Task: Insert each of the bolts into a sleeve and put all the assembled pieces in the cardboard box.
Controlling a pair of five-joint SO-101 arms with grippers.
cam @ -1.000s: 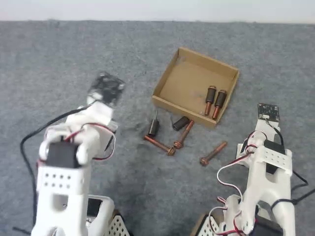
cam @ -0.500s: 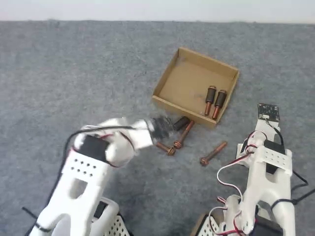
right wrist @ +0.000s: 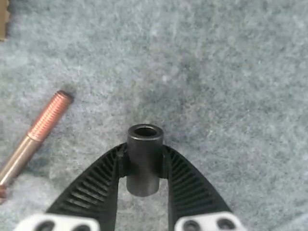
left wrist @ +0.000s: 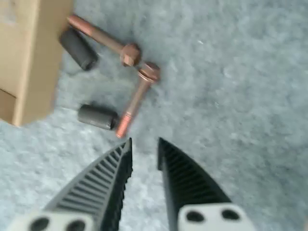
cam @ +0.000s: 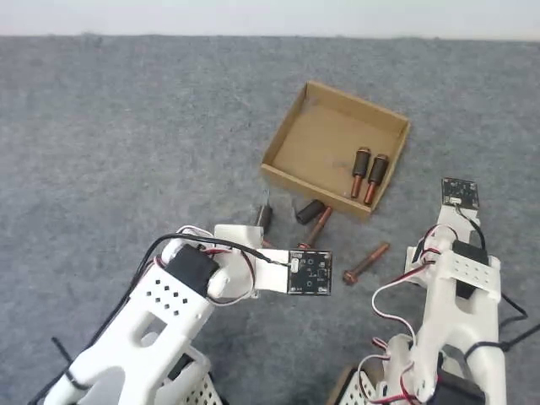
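Left arm (cam: 190,283) bends low over the bolts (cam: 317,226).
The left gripper (left wrist: 144,143) hangs released by a shiny copper bolt (left wrist: 137,98); the right gripper (right wrist: 144,156) is grasping a smooth black tube-shaped sleeve (right wrist: 144,166).

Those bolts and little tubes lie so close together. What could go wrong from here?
The left claw hangs close to a bolt whose head nearly touches a second bolt; closing might shove both. A loose sleeve by that bolt's threaded tip could get knocked away. The right claw pinches its held sleeve by the sides; it might tilt when a bolt goes in.
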